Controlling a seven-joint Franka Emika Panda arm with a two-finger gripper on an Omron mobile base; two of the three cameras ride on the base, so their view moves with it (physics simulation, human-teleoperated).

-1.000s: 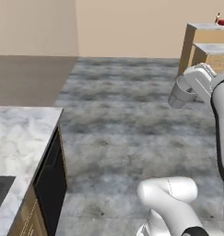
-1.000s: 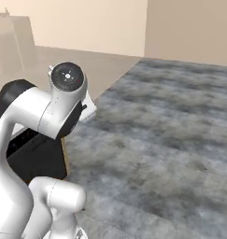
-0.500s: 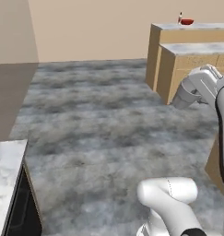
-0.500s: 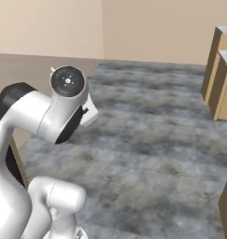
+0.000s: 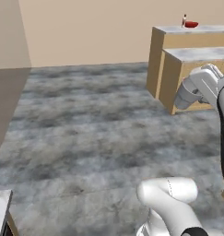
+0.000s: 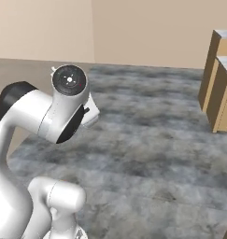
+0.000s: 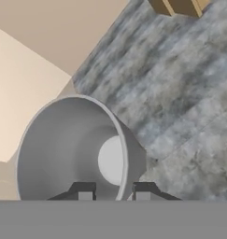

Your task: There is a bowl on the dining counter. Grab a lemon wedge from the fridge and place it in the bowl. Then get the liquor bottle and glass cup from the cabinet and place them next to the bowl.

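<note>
My gripper (image 7: 114,192) is shut on the glass cup (image 7: 73,149), a grey tumbler pinched by its rim wall with one finger inside and one outside. In the left base view the glass cup (image 5: 184,97) hangs from the gripper (image 5: 192,92) above the floor, short of the counters. Far off at the upper right stands the dining counter (image 5: 156,55). On its marble top are the red bowl (image 5: 191,24) and the liquor bottle (image 5: 184,20) just left of it. The lemon wedge, fridge and cabinet are out of view.
A shorter marble-topped block (image 5: 196,54) stands in front of the dining counter, between it and me. Grey mottled floor (image 5: 95,120) stretches open ahead. A beige wall runs behind. A marble corner (image 5: 0,203) sits at the lower left. The tan counters (image 6: 220,79) are at the right edge.
The base has kept turning and driving, so the whole picture shifted: the counters slid left and grew, and the near marble counter slipped out at the left. The cup stays held.
</note>
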